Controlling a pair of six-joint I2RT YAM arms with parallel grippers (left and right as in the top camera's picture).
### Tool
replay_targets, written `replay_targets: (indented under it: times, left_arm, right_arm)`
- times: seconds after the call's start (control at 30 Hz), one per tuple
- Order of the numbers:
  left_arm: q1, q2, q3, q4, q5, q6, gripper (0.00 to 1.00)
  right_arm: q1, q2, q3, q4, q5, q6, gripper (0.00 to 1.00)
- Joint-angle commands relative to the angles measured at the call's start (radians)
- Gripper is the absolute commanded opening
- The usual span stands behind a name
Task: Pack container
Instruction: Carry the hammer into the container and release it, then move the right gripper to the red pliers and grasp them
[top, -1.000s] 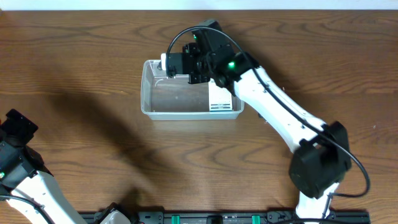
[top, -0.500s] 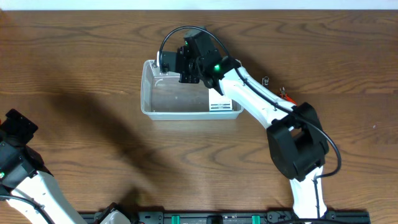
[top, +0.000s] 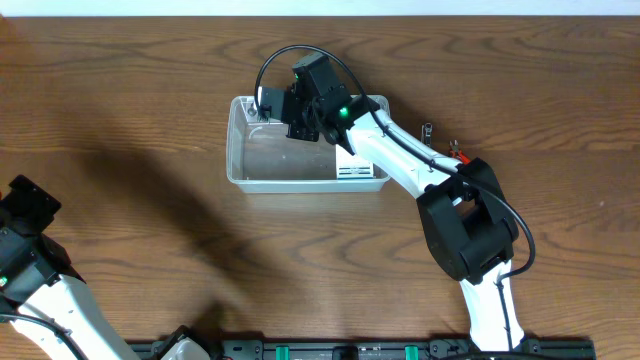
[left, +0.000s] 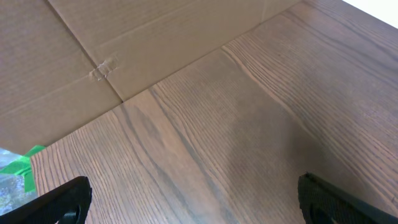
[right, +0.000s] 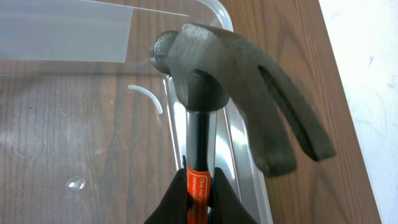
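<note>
The hammer (right: 239, 87) has its handle cut off below.

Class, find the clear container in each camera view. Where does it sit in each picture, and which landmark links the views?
Overhead: the container lies at upper centre.
Left wrist: not in it.
Right wrist: it fills the left and centre, its rim running behind the hammer.
Shared landmark: the wooden table, seen in all three views.

Folded right arm (top: 400, 158) inward, elbow nearer container (top: 300, 184); carried right tool (right: 199, 190), clamped on hammer (right: 236, 93), slightly left along the far rim; uncovered small items (top: 455, 150) on tabletop (top: 150, 100) beside it.
</note>
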Motion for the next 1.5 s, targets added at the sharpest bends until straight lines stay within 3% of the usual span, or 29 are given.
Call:
replay_targets:
  times: [0.0, 0.1, 0.2, 0.57, 0.87, 1.03, 1.2, 1.33, 1.47]
  left_arm:
    - [0.005, -0.002, 0.026, 0.000, -0.012, -0.002, 0.98]
    - [0.005, -0.002, 0.026, 0.000, -0.012, -0.002, 0.98]
    - [0.005, -0.002, 0.026, 0.000, -0.012, -0.002, 0.98]
    - [0.005, -0.002, 0.026, 0.000, -0.012, -0.002, 0.98]
    - [0.005, -0.002, 0.026, 0.000, -0.012, -0.002, 0.98]
    - [0.005, -0.002, 0.026, 0.000, -0.012, -0.002, 0.98]
    - [0.005, -0.002, 0.026, 0.000, -0.012, -0.002, 0.98]
    - [0.005, -0.002, 0.026, 0.000, -0.012, -0.002, 0.98]
    - [0.005, -0.002, 0.026, 0.000, -0.012, -0.002, 0.98]
  right_arm:
    - [0.015, 0.002, 0.000, 0.006, -0.011, 0.022, 0.01]
    - [0.023, 0.002, 0.000, 0.005, -0.011, 0.022, 0.02]
    - [0.027, 0.002, 0.000, 0.002, -0.011, 0.023, 0.24]
    - [0.026, -0.019, 0.000, 0.001, 0.068, 0.114, 0.35]
    - [-0.018, -0.332, 0.000, -0.159, 0.304, 0.240, 0.48]
    - [-0.126, -0.500, 0.000, -0.368, 0.306, 0.299, 0.51]
    - [-0.351, -0.552, 0.000, -0.605, 0.243, 0.632, 0.48]
    - [-0.553, -0.513, -0.024, -0.769, 0.063, 0.779, 0.30]
    - [-0.657, -0.459, -0.112, -0.809, 0.055, 0.797, 0.40]
